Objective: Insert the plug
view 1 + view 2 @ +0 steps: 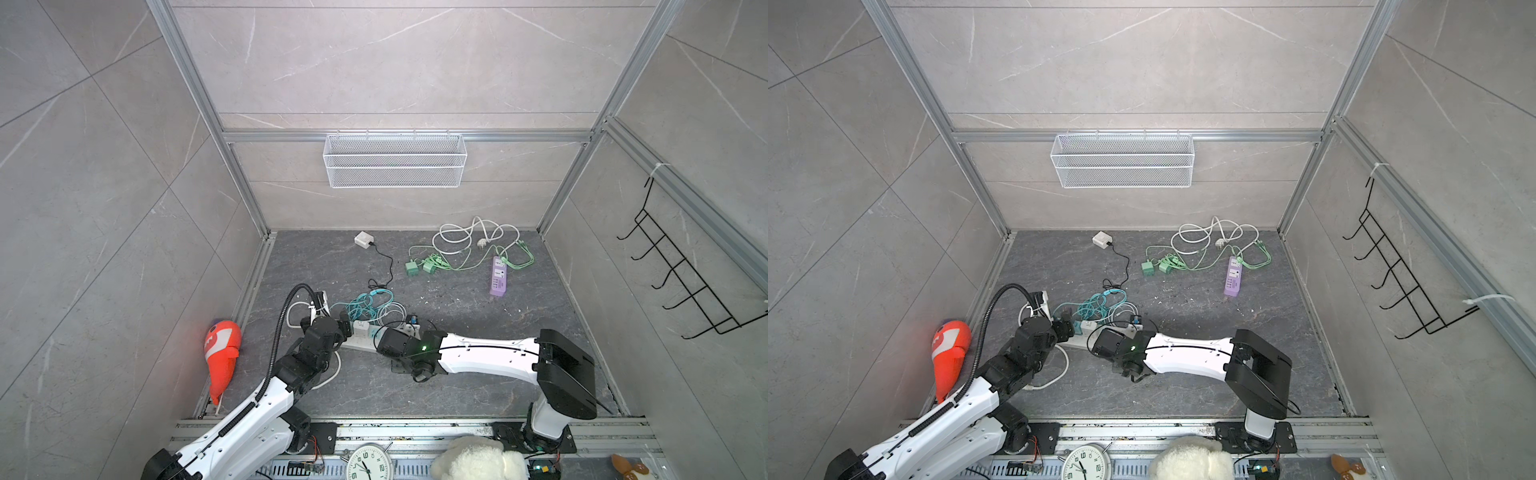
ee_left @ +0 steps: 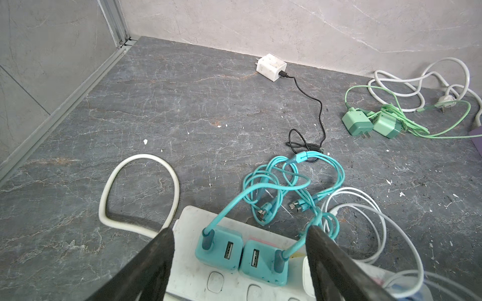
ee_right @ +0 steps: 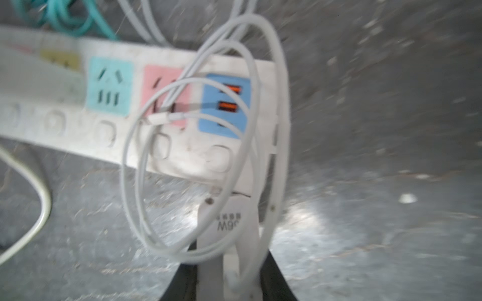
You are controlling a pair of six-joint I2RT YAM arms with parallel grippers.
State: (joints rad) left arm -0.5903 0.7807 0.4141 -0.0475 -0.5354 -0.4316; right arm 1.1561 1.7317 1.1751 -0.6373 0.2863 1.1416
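Observation:
A white power strip [image 1: 360,341] [image 1: 1077,341] lies on the dark floor between both arms. My left gripper [image 2: 239,232] is open, its fingers either side of the strip [image 2: 193,273] where two teal chargers [image 2: 220,250] sit plugged in side by side. My right gripper [image 3: 229,258] is shut on a white plug [image 3: 227,221], held just off the strip's near side by its blue USB end [image 3: 224,104]. The plug's white cable [image 3: 198,156] loops in front of the pink socket [image 3: 164,78]; a cyan socket [image 3: 109,86] stands free. This view is blurred.
Teal and white cables [image 1: 370,307] tangle behind the strip. Farther back lie a white adapter [image 1: 365,240] with a black lead, green chargers [image 1: 422,266], a purple strip [image 1: 498,276] and a white cord [image 1: 465,235]. An orange toy [image 1: 222,357] leans at the left wall.

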